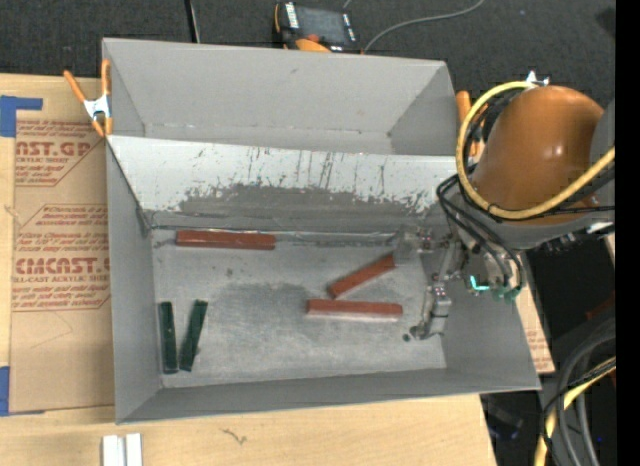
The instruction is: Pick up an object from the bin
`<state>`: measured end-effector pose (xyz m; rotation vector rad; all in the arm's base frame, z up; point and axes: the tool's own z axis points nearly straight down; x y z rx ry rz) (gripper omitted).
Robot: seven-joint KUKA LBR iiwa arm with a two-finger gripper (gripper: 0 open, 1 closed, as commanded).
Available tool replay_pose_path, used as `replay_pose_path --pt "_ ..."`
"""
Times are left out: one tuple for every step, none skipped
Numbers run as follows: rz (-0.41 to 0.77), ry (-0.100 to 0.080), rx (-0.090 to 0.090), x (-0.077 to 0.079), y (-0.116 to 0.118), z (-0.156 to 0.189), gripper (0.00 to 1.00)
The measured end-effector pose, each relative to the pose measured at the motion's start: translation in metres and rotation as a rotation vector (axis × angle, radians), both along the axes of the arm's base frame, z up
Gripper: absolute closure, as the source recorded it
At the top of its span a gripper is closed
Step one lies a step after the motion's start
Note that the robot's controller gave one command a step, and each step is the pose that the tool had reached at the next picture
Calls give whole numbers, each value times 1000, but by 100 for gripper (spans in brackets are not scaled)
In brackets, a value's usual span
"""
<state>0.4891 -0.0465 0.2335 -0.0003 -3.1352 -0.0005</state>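
Currently the hand (428,316) sits low inside the grey metal bin (130,254), just beside the right end of a red-brown bar (355,308) that lies flat on the bin floor. This flat bar serves as the reference for all positions below. The hand's tip points down toward the floor, to the right of the bar and slightly toward the front wall. Whether the hand touches the bar cannot be determined. How far the hand is open also cannot be determined from this angle.

The arm's orange cover (535,149), ringed with yellow and black cables, stands above and to the right of the bar, over the bin's right wall.

A second red-brown bar (362,277) lies just behind the reference bar, tilted, with its right end raised toward the back wall. A third, longer red-brown bar (225,240) lies well to the left and behind, along the foot of the back wall. Two dark green sticks (180,334) lie side by side far to the left of the reference bar, near the front-left corner.
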Motion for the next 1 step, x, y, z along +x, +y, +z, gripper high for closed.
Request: replay_pose_path --pt "9 0 0 32 29 -139 0"
